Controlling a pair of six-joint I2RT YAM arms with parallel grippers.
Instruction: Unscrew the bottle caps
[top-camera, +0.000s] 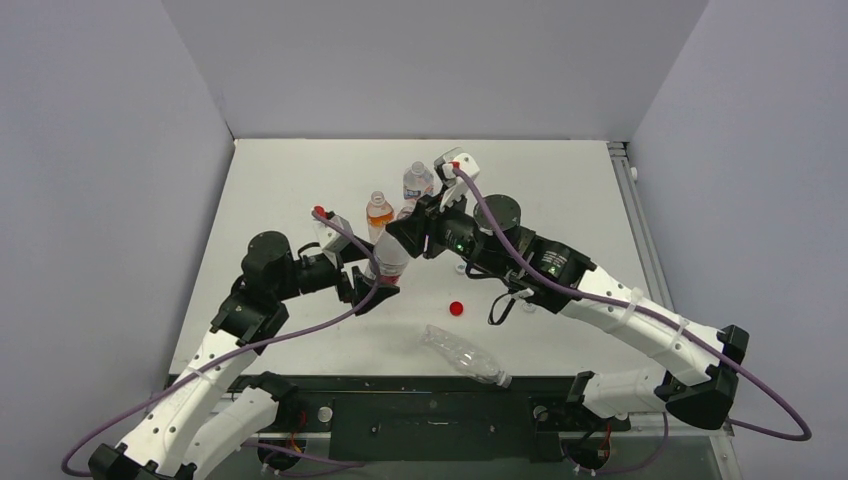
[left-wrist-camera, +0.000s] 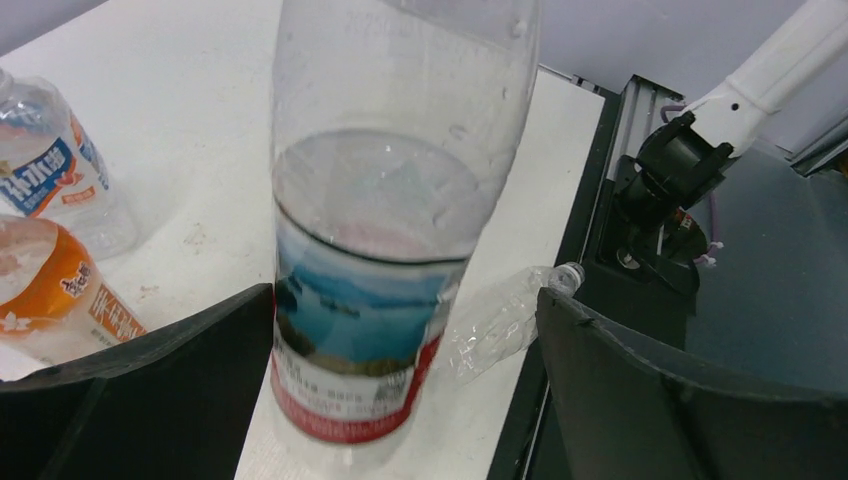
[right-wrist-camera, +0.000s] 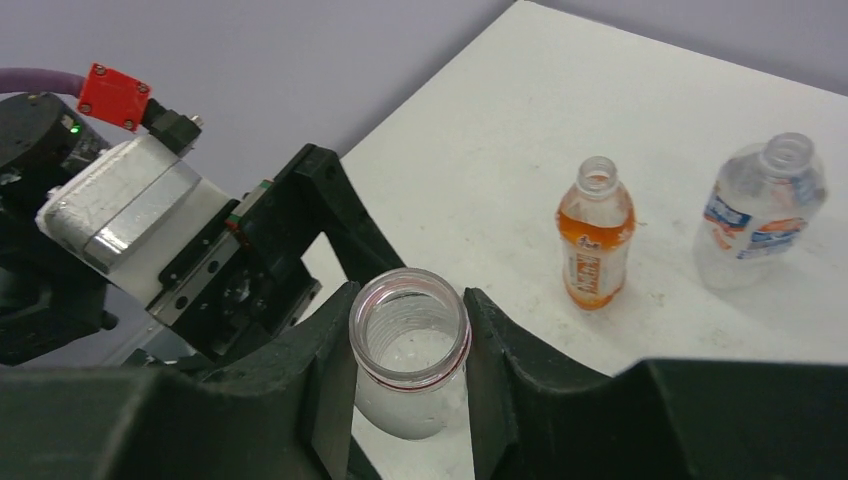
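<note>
Cap, small round bright-red plastic, flat on white table, axis vertical; right gripper clamps open neck of clear plastic bottle, left gripper spread wide.

my claw gapes wide around an upright, labelled clear bottle; an orange bottle stands off left.

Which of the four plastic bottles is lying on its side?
The clear, crumpled plastic bottle nearest the arm bases. The orange bottle, the blue-labelled clear bottle and the tall clear bottle with the red-edged label all stand upright.
</note>
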